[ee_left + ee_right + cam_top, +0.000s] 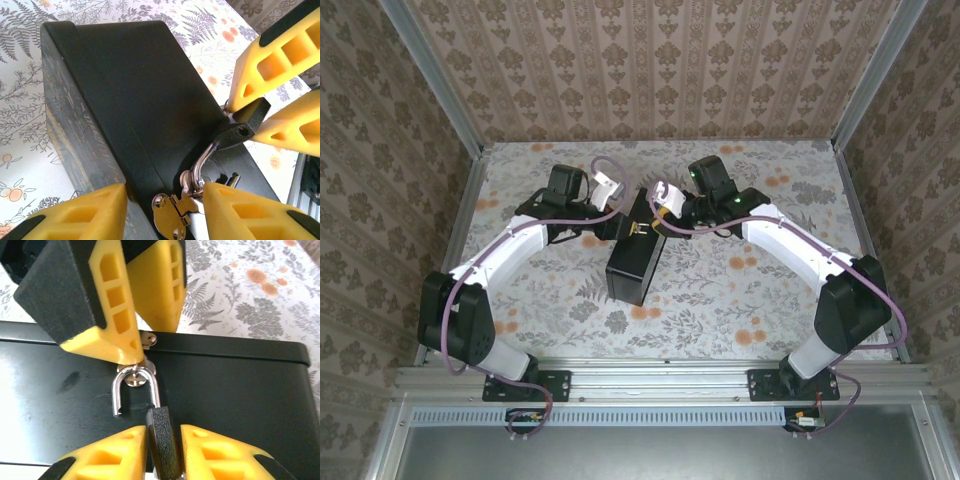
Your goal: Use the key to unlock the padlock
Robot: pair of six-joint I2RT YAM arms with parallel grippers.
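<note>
Dark padlock (161,436) gripped in right end effector (163,440).

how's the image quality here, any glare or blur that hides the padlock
Right wrist view: the padlock is sharp, with bright glints on its shackle and a soft sheen on the black box. Left wrist view: the table is washed out, the hasp glares, the left gripper looks soft up close. Top external view: even light, padlock too small for detail.
</note>
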